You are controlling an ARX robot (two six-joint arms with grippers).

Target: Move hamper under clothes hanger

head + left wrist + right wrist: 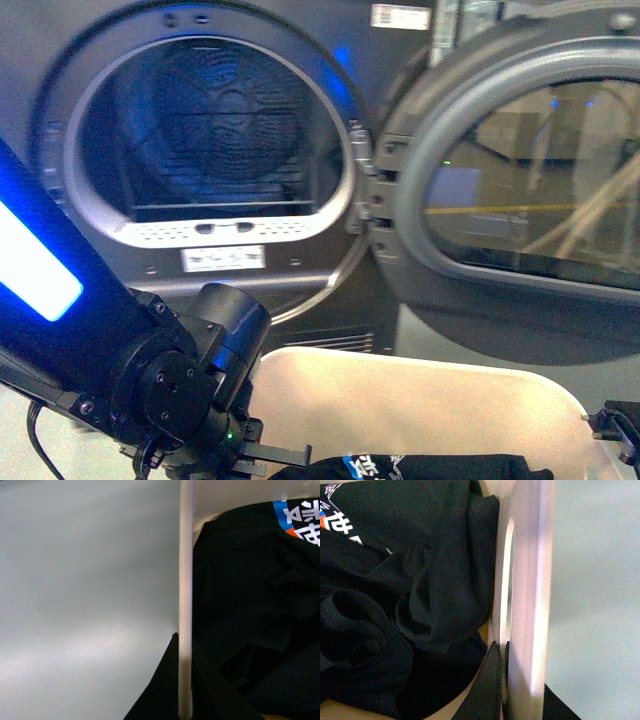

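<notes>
Between the two claws, low and close to the robot's front, sits the hamper (420, 395), just before the open dryer (300, 20) and its swung-out door (520, 180). Its long axis runs from the robot's left to its right, so each arm meets one short end. The left claw (186, 655) straddles the left rim, one finger outside and one inside, and looks clenched on the hamper's wall. The right claw (522, 675) does the same at the right end, by the handle slot (507, 580). Its inner finger lies against the wall and only a corner of the outer one shows, so it too seems to be grasping the hamper. Neither arm is nearer; the bin is held from both ends at once. The clothes hanger appears in no view, so which way the hamper must go cannot be told from here. My guess is that it lies off to one side or behind. A black T-shirt (240, 605) lies crumpled inside, bearing a print (300, 520) of white characters on blue and orange; they look East Asian, but I cannot read them. The dryer carries a white label (222, 259) under its opening and a sticker (400, 15) at the top, both too blurred to read. Pale floor (90, 580) surrounds the bin.
</notes>
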